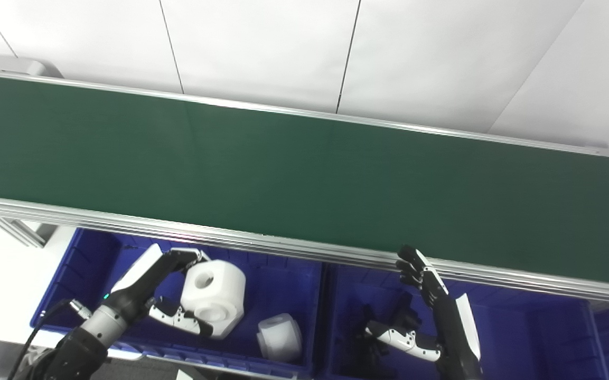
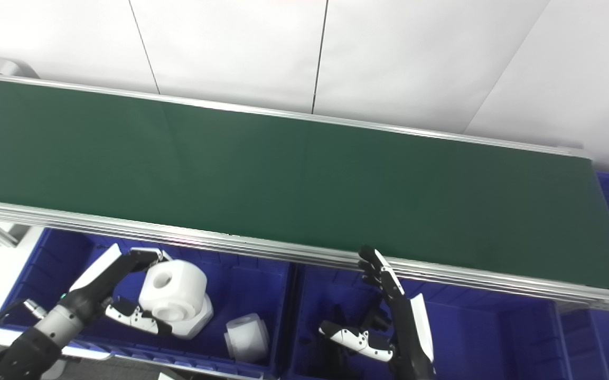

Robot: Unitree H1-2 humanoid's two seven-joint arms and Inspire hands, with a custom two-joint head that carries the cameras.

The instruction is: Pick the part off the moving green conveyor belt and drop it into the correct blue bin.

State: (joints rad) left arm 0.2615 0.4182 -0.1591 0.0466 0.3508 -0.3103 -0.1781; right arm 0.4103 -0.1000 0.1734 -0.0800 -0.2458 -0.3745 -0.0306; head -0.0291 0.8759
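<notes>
At lower left, the left hand [image 1: 175,287] grips a white part [image 1: 213,297] over the left bin [image 1: 93,253]. It looks rigid, smooth and light, best held across its round sides. The right hand [image 1: 431,311] at lower right is open and empty.

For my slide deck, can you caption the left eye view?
Left hand holds a white part over the left blue bin; right hand open, green conveyor belt bare.

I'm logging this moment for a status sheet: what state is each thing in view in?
Conveyor belt: nothing on its green surface.
Left hand: shut on the large white part, over the left bin.
Large white part: held, bore facing up.
Small white part: lying loose in the left bin.
Left blue bin: holds white parts.
Right hand: open, fingers apart, holding nothing.
Right blue bin: holds dark parts.
</notes>
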